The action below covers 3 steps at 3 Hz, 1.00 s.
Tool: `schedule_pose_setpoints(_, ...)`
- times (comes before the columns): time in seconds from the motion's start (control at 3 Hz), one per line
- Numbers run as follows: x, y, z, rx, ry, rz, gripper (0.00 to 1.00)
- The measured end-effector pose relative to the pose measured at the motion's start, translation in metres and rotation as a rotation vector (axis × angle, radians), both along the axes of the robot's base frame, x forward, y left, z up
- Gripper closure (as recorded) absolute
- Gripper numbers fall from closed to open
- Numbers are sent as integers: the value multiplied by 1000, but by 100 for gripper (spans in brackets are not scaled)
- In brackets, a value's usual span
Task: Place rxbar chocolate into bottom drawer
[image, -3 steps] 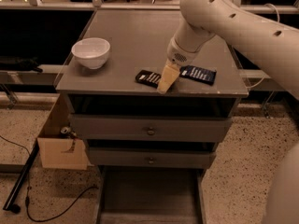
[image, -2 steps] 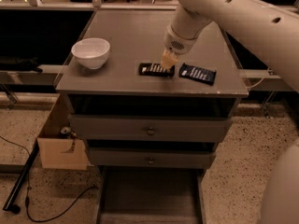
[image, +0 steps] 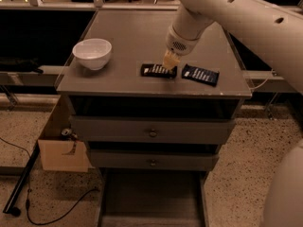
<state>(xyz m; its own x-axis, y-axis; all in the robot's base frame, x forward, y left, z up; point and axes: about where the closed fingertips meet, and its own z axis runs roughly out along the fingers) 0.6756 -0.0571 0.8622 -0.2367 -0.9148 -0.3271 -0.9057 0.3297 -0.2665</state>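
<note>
arm (image: 246, 18): enters upper right, angled down-left | gripper (image: 170, 61): pointing down, mid-frame

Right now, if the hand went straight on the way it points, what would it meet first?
The hand points down at one end of the dark chocolate bar on the cabinet top, so it would probably meet that bar first. I cannot tell if it touches it.
</note>
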Motion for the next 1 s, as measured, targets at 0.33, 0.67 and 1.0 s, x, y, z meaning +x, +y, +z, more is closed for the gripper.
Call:
schedule_pose_setpoints(0.33,0,0,0,0,0,0,53)
schedule_pose_setpoints(0.67,3,-1,0,2,1,6,22)
schedule_pose_setpoints(1.0,14,0,0,-5,8,33,1)
